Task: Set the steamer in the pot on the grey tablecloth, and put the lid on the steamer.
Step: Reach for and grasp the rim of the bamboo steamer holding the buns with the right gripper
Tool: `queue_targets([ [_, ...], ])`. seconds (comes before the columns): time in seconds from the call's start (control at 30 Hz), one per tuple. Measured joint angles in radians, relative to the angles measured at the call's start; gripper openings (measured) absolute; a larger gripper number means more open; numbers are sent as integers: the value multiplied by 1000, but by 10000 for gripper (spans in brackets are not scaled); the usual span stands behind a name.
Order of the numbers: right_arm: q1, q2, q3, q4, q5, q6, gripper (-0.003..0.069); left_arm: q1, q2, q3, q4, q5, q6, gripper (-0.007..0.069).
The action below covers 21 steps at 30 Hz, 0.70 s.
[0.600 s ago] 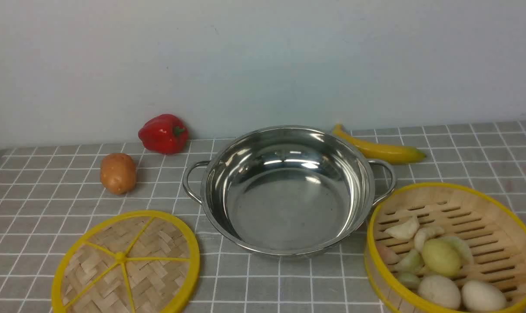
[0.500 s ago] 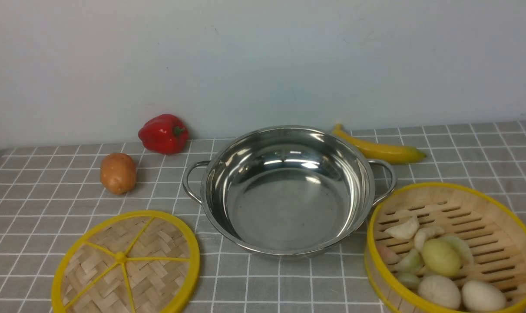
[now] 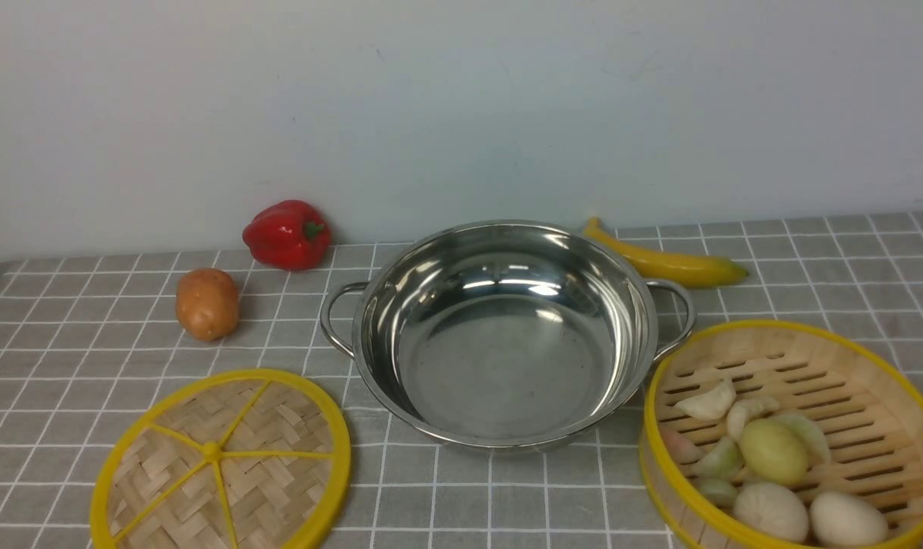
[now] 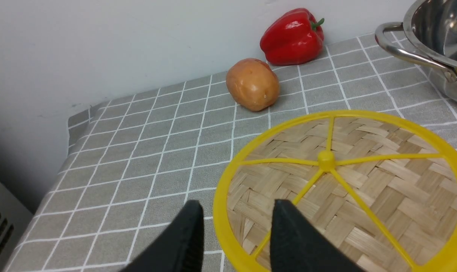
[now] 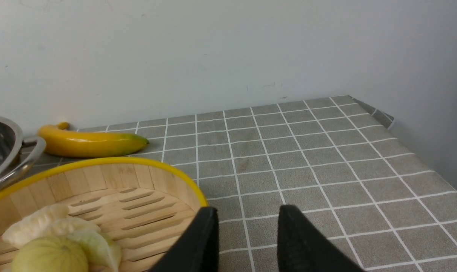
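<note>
The steel pot (image 3: 507,335) stands empty in the middle of the grey tablecloth (image 3: 72,358). The steamer (image 3: 850,358), holding dumplings and buns, sits to its right, and shows in the right wrist view (image 5: 111,177). The lid (image 3: 221,461) lies flat to the pot's left. No gripper shows in the front view. In the left wrist view my left gripper (image 4: 236,209) is open and empty, with its tips either side of the lid's (image 4: 364,181) near rim. In the right wrist view my right gripper (image 5: 247,213) is open and empty, beside the steamer's rim.
A red pepper (image 3: 287,234) and a potato (image 3: 207,303) lie at the back left, a banana (image 3: 671,263) lies behind the pot on the right. The wall runs close behind. The cloth's left edge (image 4: 71,124) and right edge (image 5: 386,117) drop off.
</note>
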Motion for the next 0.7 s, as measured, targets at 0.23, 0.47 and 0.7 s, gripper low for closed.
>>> queue_targets([
  [0.23, 0, 0, 0, -5, 0, 0, 243, 0, 0, 0, 0, 0, 0, 243],
  [0.47, 0, 0, 0, -5, 0, 0, 243, 0, 0, 0, 1, 0, 0, 243],
  [0.7, 0, 0, 0, 0, 1, 0, 243, 0, 0, 0, 41, 0, 1, 243],
])
